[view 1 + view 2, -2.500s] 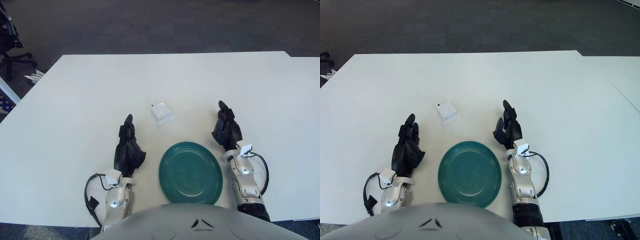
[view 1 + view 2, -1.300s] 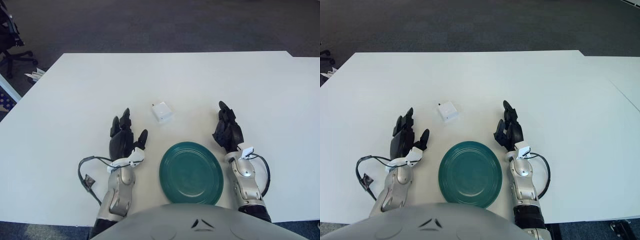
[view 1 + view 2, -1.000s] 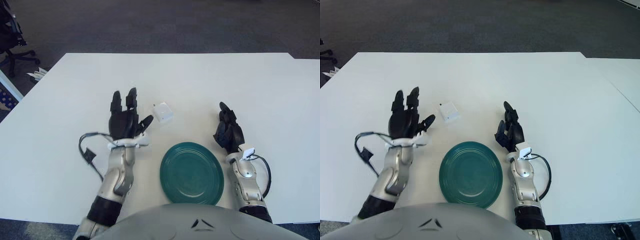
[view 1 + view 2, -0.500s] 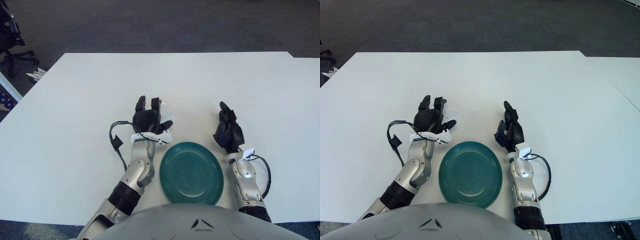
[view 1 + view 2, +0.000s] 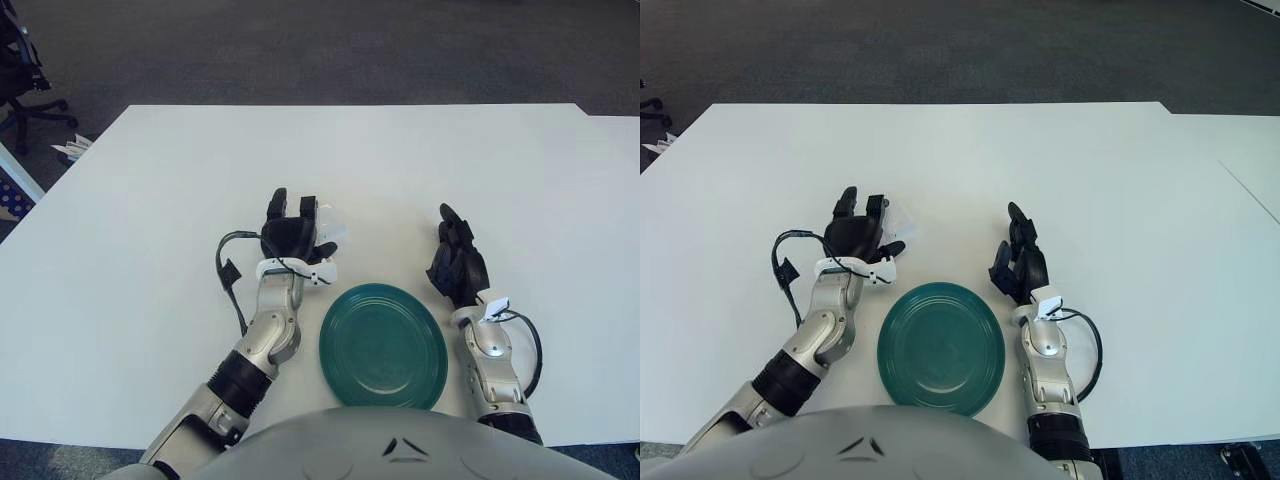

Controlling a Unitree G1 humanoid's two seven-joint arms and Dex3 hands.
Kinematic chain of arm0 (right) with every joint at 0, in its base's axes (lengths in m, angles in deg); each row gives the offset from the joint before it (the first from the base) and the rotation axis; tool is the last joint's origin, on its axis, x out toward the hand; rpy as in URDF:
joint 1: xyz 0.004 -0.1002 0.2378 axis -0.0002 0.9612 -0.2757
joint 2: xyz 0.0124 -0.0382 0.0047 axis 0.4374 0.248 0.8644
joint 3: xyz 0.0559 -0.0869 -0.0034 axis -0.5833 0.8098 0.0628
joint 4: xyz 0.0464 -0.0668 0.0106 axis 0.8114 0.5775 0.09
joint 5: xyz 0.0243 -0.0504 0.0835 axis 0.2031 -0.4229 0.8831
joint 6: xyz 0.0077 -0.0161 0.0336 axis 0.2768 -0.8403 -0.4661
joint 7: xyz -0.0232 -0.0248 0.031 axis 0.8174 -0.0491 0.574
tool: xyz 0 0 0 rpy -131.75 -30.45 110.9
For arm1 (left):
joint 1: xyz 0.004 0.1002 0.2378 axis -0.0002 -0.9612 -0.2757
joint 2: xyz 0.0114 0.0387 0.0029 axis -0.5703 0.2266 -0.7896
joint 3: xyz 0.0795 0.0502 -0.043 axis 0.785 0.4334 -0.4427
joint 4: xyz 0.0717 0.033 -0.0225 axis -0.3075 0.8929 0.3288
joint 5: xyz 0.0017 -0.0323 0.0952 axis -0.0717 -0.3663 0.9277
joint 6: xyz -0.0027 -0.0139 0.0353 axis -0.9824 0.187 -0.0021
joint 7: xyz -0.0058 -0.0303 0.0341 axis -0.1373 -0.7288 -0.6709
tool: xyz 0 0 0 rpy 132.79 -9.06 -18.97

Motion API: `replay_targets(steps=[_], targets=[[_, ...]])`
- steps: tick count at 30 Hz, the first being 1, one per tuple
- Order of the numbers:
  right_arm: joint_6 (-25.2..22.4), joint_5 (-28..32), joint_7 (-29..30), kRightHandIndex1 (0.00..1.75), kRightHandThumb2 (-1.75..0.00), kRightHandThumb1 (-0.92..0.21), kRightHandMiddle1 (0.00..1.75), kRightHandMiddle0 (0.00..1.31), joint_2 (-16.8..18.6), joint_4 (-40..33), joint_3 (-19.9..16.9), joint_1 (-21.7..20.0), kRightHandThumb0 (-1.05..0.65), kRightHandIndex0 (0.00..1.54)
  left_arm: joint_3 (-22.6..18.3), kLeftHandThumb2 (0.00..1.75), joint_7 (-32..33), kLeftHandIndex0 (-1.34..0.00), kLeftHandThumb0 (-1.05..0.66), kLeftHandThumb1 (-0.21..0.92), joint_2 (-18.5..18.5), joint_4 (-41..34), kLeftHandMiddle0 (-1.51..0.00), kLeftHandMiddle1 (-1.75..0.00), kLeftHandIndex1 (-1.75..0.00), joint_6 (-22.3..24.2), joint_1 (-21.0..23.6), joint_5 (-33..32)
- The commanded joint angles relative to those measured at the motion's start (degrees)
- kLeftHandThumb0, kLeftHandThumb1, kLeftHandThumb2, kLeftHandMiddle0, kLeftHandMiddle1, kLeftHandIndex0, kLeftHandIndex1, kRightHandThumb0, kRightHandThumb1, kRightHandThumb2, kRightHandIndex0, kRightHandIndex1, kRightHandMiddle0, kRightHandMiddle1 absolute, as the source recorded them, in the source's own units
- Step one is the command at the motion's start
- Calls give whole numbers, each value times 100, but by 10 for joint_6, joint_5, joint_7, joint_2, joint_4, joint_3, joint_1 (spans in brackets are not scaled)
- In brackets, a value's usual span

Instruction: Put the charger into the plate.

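Observation:
A small white charger [image 5: 333, 222] lies on the white table [image 5: 450, 170], just beyond the upper left rim of a round dark green plate [image 5: 383, 345]. My left hand [image 5: 300, 224] is over the charger's left side with fingers spread. It hides only the charger's left part, and its thumb lies by the near edge. I cannot see a closed grasp. The plate holds nothing. My right hand [image 5: 455, 265] rests on the table to the right of the plate, fingers relaxed and holding nothing.
An office chair [image 5: 15, 80] and some papers [image 5: 68, 151] are off the table's far left corner. A second white table [image 5: 1250, 150] adjoins on the right. The table's near edge runs just below my forearms.
My left hand has lifted from the table left of the plate and moved forward and right onto the charger, covering only its left part. The right hand and the plate have not moved.

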Motion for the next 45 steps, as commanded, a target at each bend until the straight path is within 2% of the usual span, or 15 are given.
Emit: replay_targets(steps=[1, 7, 13, 17, 31, 40, 45], targets=[[-63, -4, 4, 1, -99, -92, 31, 0, 6, 67, 2, 62, -71, 14, -6, 71, -17, 0, -105, 92, 1, 4, -2, -1, -71, -2, 25, -18], [-65, 0, 4, 1, -99, -92, 31, 0, 10, 68, 3, 60, -71, 15, -4, 69, -39, 0, -105, 92, -1, 20, -6, -1, -81, 1, 46, -37], [-62, 1, 1, 1, -100, -92, 30, 0, 12, 73, 4, 59, -73, 14, 3, 71, -47, 0, -105, 92, -7, 41, -3, 0, -76, 6, 61, -35], [-58, 3, -1, 0, -100, -92, 29, 0, 14, 77, 5, 60, -74, 14, 8, 74, -41, 0, -105, 92, -11, 58, 0, 0, -72, 9, 69, -27], [-57, 2, -3, 0, -99, -92, 24, 0, 14, 93, 7, 56, -75, 12, 7, 78, 6, 0, -105, 92, -4, 114, 0, 0, -75, 5, 96, -39], [-59, 3, -1, 0, -99, -92, 23, 0, 17, 97, 6, 56, -75, 11, 13, 82, 8, 0, -105, 92, -5, 154, 0, 0, -71, 2, 124, -48], [-52, 4, -1, 0, -99, -92, 23, 0, 19, 101, 6, 57, -75, 11, 20, 84, 0, 0, -105, 92, -7, 177, -3, -1, -80, -4, 139, -54]])
